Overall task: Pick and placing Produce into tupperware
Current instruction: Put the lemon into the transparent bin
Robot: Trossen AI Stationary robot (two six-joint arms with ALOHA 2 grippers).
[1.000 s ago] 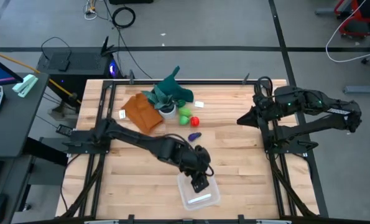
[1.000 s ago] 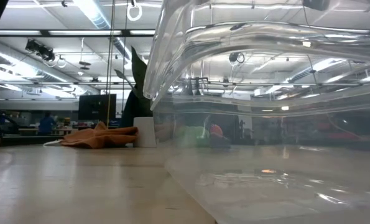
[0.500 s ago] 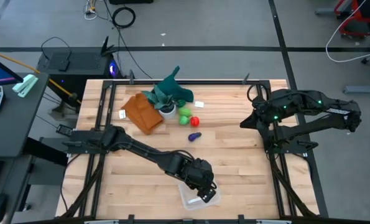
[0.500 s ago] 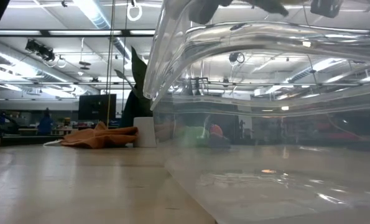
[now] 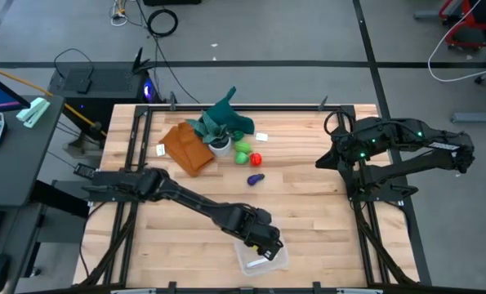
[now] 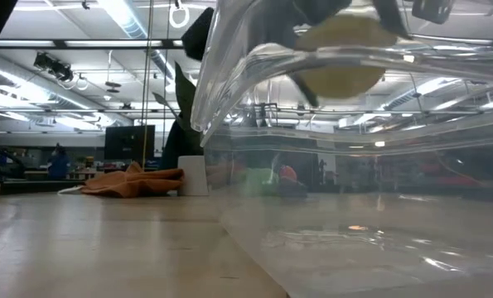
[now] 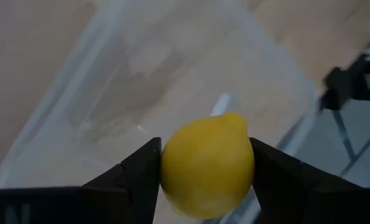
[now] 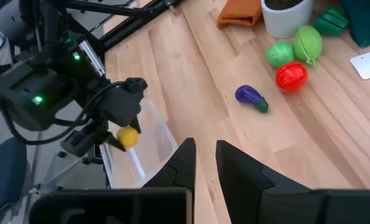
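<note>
My left gripper (image 5: 266, 248) hangs over the clear tupperware (image 5: 261, 260) near the table's front edge, shut on a yellow lemon (image 7: 208, 163). The low view shows that lemon (image 6: 341, 62) through the tupperware's wall (image 6: 354, 207). Two green pieces (image 5: 242, 152), a red one (image 5: 256, 159) and a purple one (image 5: 256, 178) lie on the wood toward the far side. My right gripper (image 5: 319, 159) waits raised at the right, shut and empty; its wrist view also shows the lemon (image 8: 128, 137). My left gripper pinches the lemon by two opposite sides (image 7: 166, 168) between its two fingers, the lemon's nub end pointing away from the wrist. The fingers (image 7: 138, 177) slant down from above. The lemon hangs over the tupperware, clear of its floor (image 7: 141, 81).
A white pot with teal leaves (image 5: 220, 144) and an orange-brown cloth (image 5: 185, 147) stand at the far left of centre, with a white card (image 5: 261, 137) beside them. Bare wood lies between the produce and the tupperware. Black frame rails run along both table sides.
My left gripper has come down over the tupperware with the lemon, drifting a little toward the near edge and rolling about its own axis. In the low view the lemon has dropped into sight from above. My right gripper has tipped slightly.
</note>
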